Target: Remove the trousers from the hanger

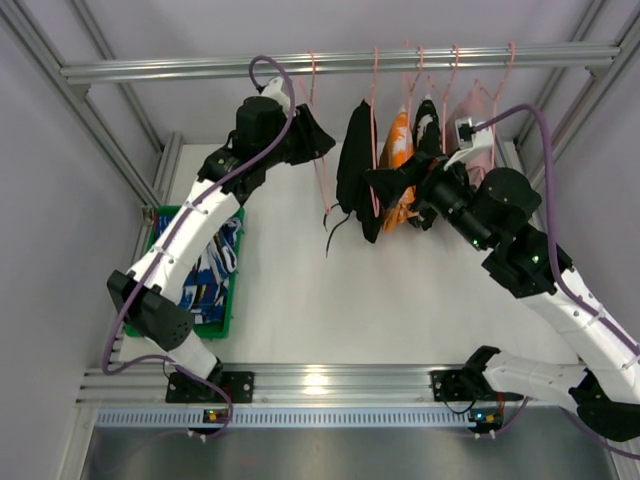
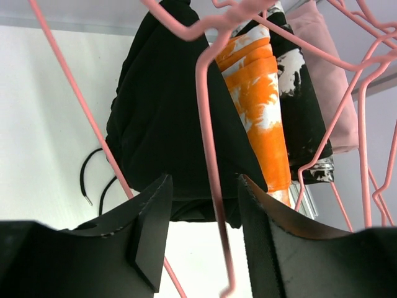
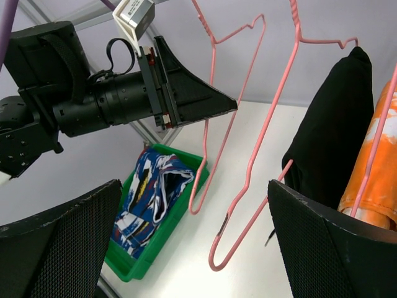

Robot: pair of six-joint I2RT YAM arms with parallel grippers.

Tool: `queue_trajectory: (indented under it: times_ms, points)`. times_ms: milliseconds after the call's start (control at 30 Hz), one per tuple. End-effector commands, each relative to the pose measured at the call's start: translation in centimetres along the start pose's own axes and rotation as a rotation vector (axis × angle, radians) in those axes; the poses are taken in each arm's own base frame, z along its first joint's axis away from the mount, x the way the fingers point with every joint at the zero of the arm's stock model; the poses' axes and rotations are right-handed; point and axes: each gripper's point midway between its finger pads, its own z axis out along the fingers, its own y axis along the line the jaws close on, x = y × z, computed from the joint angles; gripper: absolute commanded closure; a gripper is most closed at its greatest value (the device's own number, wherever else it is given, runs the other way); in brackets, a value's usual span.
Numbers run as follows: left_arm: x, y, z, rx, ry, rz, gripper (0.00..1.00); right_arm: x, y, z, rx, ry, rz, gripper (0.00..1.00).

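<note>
The black trousers (image 1: 355, 165) (image 2: 167, 124) (image 3: 332, 124) hang folded over a pink hanger (image 3: 260, 174) on the rail, drawstrings (image 2: 93, 180) dangling. The blue printed trousers (image 1: 215, 265) (image 3: 155, 192) lie in the green bin (image 1: 228, 325) at the left. An empty pink hanger (image 1: 322, 170) (image 3: 211, 124) hangs left of the black pair. My left gripper (image 1: 315, 135) (image 2: 205, 180) is up at this empty hanger, open, with one wire (image 2: 214, 186) between its fingers and a gap on both sides. Next to the black trousers, my right gripper (image 1: 383, 198) (image 3: 193, 186) is open wide and holds nothing.
Further right on the metal rail (image 1: 340, 65) hang an orange-and-white garment (image 1: 397, 150), a black-and-white one (image 1: 428, 125) and a pink one (image 1: 470, 120), all on pink hangers. Frame posts stand at both sides. The white tabletop (image 1: 320, 290) lies below.
</note>
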Motion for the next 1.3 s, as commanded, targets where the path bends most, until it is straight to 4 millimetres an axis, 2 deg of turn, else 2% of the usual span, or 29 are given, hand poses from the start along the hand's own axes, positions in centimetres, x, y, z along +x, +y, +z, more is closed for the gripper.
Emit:
queue_trajectory:
  times_ms: [0,133,233,267,300,367,433,467,500,533,567,600,633,667,733,767,800,867,933,1067,1167,1267]
  points:
    - [-3.7,-2.0,-2.6,0.045,-0.127,0.043,0.48,-1.7,-0.4,-0.4,0.008,-0.064,-0.013,0.00]
    - [-4.3,-2.7,-4.7,0.064,-0.147,0.078,0.35,-1.7,-0.4,-0.6,0.006,-0.067,-0.028,0.01]
    - [-4.1,-3.2,-7.3,0.097,-0.160,0.126,0.17,-1.8,-0.4,-0.8,-0.001,-0.067,-0.061,0.00]
    - [-4.5,-3.7,-8.9,0.113,-0.183,0.161,0.03,-1.9,-0.3,-1.0,-0.014,-0.068,-0.095,0.01]
    - [-4.3,-3.6,-9.5,0.114,-0.181,0.185,0.01,-1.8,0.1,-1.1,-0.040,-0.061,-0.107,0.01]
    - [-4.7,-3.4,-11.0,0.101,-0.207,0.240,0.01,-2.1,0.6,-1.5,-0.077,-0.059,-0.124,0.00]
    - [-5.3,-3.2,-13.7,0.091,-0.262,0.356,0.01,-1.7,1.0,-1.6,-0.121,-0.016,-0.134,0.00]
    - [-5.5,-2.8,-14.4,0.068,-0.283,0.400,0.01,-2.3,1.2,-1.7,-0.131,-0.014,-0.135,0.00]
    - [-6.1,-2.7,-16.4,0.056,-0.326,0.479,0.01,-1.7,1.3,-1.4,-0.151,0.026,-0.120,0.01]
    - [-5.5,-1.7,-16.6,0.024,-0.314,0.510,0.01,-1.5,-0.1,-1.3,-0.120,0.056,-0.109,0.01]
    - [-5.8,-0.7,-17.8,-0.031,-0.334,0.564,0.01,-1.5,-0.5,-1.1,-0.143,0.097,-0.090,0.01]
    - [-5.6,-0.1,-18.1,-0.056,-0.330,0.589,0.01,-1.1,0.6,-1.1,-0.206,0.124,-0.084,0.01]
    - [-5.3,0.6,-18.5,-0.083,-0.318,0.606,0.01,-1.8,-0.3,-1.0,-0.213,0.124,-0.073,0.01]
    - [-5.5,1.3,-19.4,-0.122,-0.327,0.651,0.01,-1.3,0.6,-0.8,-0.295,0.173,-0.027,0.01]
    - [-5.6,2.0,-20.0,-0.146,-0.330,0.674,0.01,-1.8,-0.4,0.0,-0.314,0.207,0.037,0.01]
    - [-5.9,2.3,-20.6,-0.165,-0.346,0.674,0.02,-1.6,-0.7,1.2,-0.326,0.251,0.105,0.00]
    - [-6.5,3.1,-21.1,-0.210,-0.365,0.654,0.02,-1.2,-0.4,1.3,-0.368,0.293,0.140,0.00]
    - [-7.5,4.1,-22.2,-0.248,-0.408,0.604,0.02,-1.5,-1.1,2.4,-0.372,0.297,0.224,0.01]
    - [-7.5,4.4,-22.6,-0.246,-0.417,0.587,0.02,-1.4,-1.2,2.9,-0.391,0.292,0.250,0.03]
    - [-7.3,5.9,-23.6,-0.275,-0.431,0.521,0.02,-0.4,-2.4,5.0,-0.353,0.314,0.363,0.17]
    - [-7.3,6.1,-24.0,-0.274,-0.436,0.504,0.02,0.7,-3.2,6.1,-0.323,0.329,0.441,0.21]
    - [-7.5,6.2,-24.1,-0.277,-0.442,0.491,0.01,1.2,-3.2,7.1,-0.330,0.320,0.472,0.26]
